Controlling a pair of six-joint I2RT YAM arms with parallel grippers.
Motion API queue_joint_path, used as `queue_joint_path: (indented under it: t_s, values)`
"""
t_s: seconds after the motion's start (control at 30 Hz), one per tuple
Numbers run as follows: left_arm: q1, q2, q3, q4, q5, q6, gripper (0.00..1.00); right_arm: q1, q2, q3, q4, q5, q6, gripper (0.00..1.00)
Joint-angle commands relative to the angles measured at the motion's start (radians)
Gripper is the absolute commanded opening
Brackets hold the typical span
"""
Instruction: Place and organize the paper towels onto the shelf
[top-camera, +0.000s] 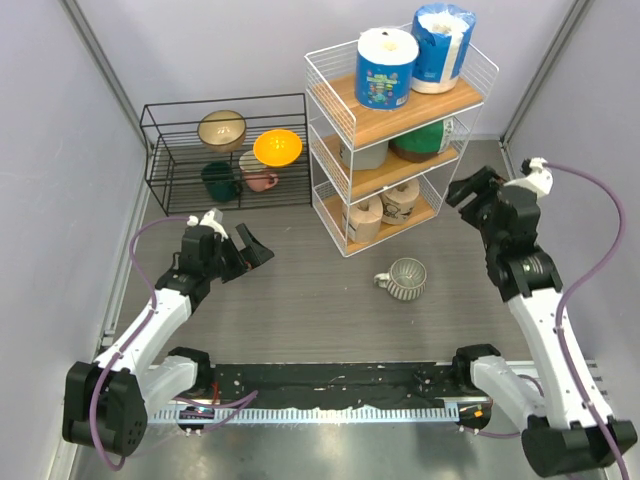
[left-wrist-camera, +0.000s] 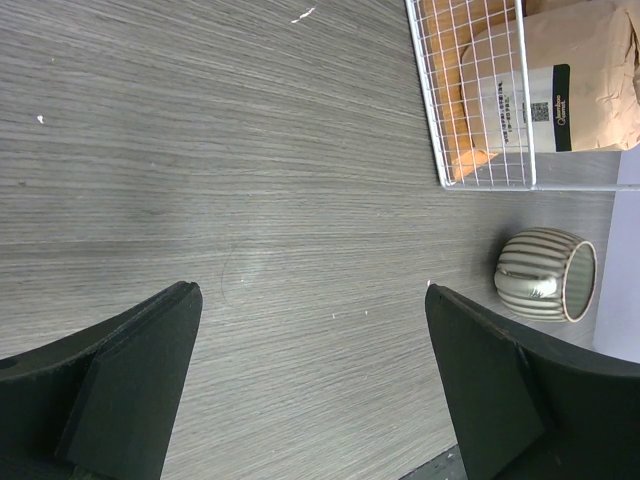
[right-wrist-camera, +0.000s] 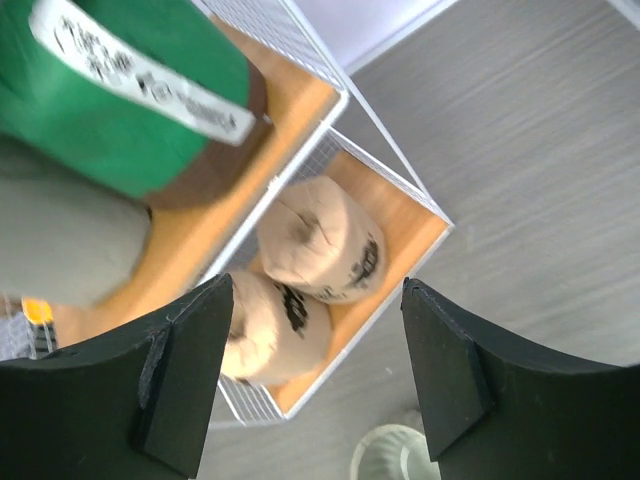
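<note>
The white wire shelf (top-camera: 322, 128) holds all six rolls. Two white rolls in blue wrap (top-camera: 386, 68) stand on the top board. A grey roll (top-camera: 362, 154) and a green roll (top-camera: 428, 138) sit on the middle board. Two tan rolls (top-camera: 384, 210) lie on the bottom board. The right wrist view shows the tan rolls (right-wrist-camera: 318, 240), the green roll (right-wrist-camera: 130, 90) and the grey roll (right-wrist-camera: 60, 240). My right gripper (top-camera: 468, 190) is open and empty just right of the shelf. My left gripper (top-camera: 250, 255) is open and empty over bare table, left of the shelf.
A ribbed grey-white mug (top-camera: 404, 278) lies on the table in front of the shelf; it also shows in the left wrist view (left-wrist-camera: 545, 273). A low black wire rack (top-camera: 160, 150) with bowls and cups stands at the back left. Grey walls close both sides.
</note>
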Motion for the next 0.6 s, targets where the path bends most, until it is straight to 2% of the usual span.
queue_joint_path:
  t_s: [0.0,0.27,0.4,0.57]
  values:
    - [-0.002,0.002,0.007,0.028,0.015,-0.010,1.00,-0.003,-0.169,-0.095,-0.047,-0.023,-0.081,0.75]
    - [-0.002,0.044,0.041,-0.015,-0.016,0.001,1.00,-0.003,-0.436,-0.212,-0.291,-0.010,-0.056,0.79]
    - [-0.002,0.056,0.054,-0.029,-0.025,0.009,1.00,-0.003,-0.542,-0.270,-0.331,-0.003,-0.020,0.80]
    - [-0.002,0.059,0.094,-0.080,-0.072,0.033,1.00,-0.003,-0.562,-0.311,-0.319,-0.036,0.042,0.80]
